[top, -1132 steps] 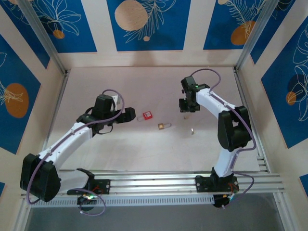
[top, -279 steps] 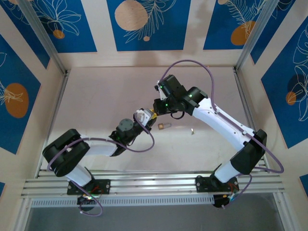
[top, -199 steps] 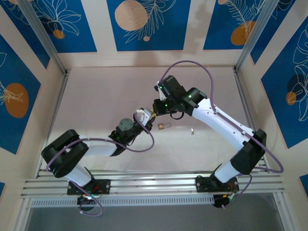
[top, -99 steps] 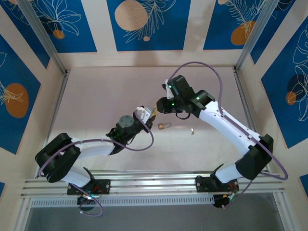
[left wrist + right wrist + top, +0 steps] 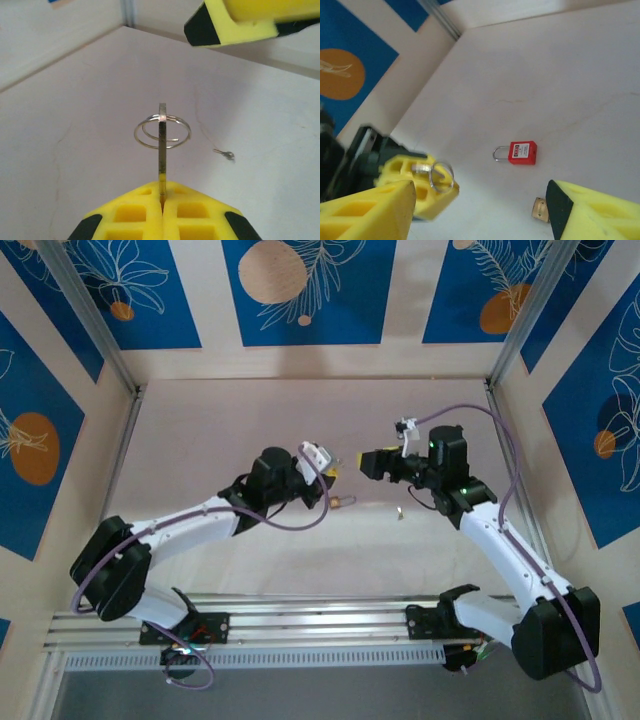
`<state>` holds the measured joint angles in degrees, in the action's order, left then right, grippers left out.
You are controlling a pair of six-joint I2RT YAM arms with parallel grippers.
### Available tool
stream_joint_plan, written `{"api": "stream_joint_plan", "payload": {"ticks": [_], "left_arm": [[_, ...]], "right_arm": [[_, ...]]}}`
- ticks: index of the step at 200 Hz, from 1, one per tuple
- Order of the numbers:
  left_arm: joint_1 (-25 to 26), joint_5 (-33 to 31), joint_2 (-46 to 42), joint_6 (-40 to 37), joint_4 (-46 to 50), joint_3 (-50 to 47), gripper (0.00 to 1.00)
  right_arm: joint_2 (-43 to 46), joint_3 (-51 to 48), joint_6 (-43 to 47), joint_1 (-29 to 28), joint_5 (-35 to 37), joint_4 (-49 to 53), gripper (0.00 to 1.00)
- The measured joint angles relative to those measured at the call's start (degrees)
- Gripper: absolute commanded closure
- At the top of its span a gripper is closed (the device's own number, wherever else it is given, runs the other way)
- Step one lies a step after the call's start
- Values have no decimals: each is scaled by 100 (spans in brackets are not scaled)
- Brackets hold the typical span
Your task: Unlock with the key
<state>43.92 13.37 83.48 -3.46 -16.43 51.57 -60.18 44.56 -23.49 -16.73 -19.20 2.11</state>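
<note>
Left gripper (image 5: pixel 162 200) is clamped on the upright key (image 5: pixel 162 152), a ring (image 5: pixel 162 131) through its head; right gripper (image 5: pixel 366 462) gapes empty; red padlock (image 5: pixel 522 152) and brass padlock (image 5: pixel 540 208) lie apart

white label (image 5: pixel 519 148) on red padlock (image 5: pixel 524 155), print too small to read

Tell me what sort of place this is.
Probably a robot test cell in a lab: a left arm and right arm bolted to an aluminium rail, a pale table boxed in by walls with blue printed panels, and a small red padlock laid on it.
</note>
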Motion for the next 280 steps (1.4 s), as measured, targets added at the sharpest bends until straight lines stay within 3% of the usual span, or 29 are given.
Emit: {"api": "stream_joint_plan", "payload": {"ticks": [49, 108, 203, 280], "left_arm": [[-501, 1596, 352, 348, 719, 592, 100], [-535, 2522, 603, 730, 861, 737, 100], [-557, 3095, 651, 925, 905, 820, 100], [-656, 3344, 730, 1158, 826, 835, 100]], "right_arm": [[-74, -518, -2, 175, -1239, -1156, 43], [-407, -433, 92, 109, -1655, -1480, 45], [-852, -140, 328, -111, -1775, -1443, 54], [-872, -140, 417, -166, -1934, -1412, 69]]}}
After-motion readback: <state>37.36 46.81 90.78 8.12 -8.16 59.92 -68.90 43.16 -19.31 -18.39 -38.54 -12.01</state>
